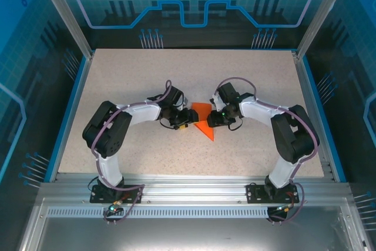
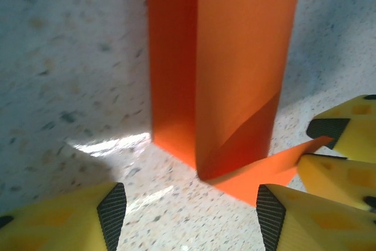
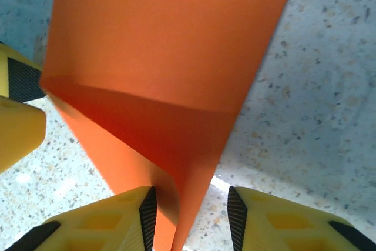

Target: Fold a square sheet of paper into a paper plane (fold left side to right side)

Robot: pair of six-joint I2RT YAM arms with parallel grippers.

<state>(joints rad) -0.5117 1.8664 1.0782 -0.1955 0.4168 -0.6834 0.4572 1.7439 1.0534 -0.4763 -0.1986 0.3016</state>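
Observation:
The orange-red sheet of paper [image 1: 202, 120] lies mid-table, folded into a narrow, paper plane-like shape with its point toward the arms. In the left wrist view the paper [image 2: 235, 57] has a flap curling up off the table. My left gripper [image 1: 183, 123] is at its left edge, open [image 2: 191, 218], with bare table between the pads and one paper corner by the right pad. My right gripper [image 1: 212, 120] is at the paper's right edge. It is open [image 3: 191, 218], straddling a raised fold of the paper [image 3: 164, 57] that brushes its left pad [image 3: 148, 213].
The speckled tabletop [image 1: 129, 74] has free room on every side of the paper, bounded by a blue rim [image 1: 69, 107] and dark blue patterned enclosure walls. The two grippers are close together: the right gripper's yellow fingers [image 2: 346, 130] show in the left wrist view, and the left gripper's fingers [image 3: 17, 110] in the right wrist view.

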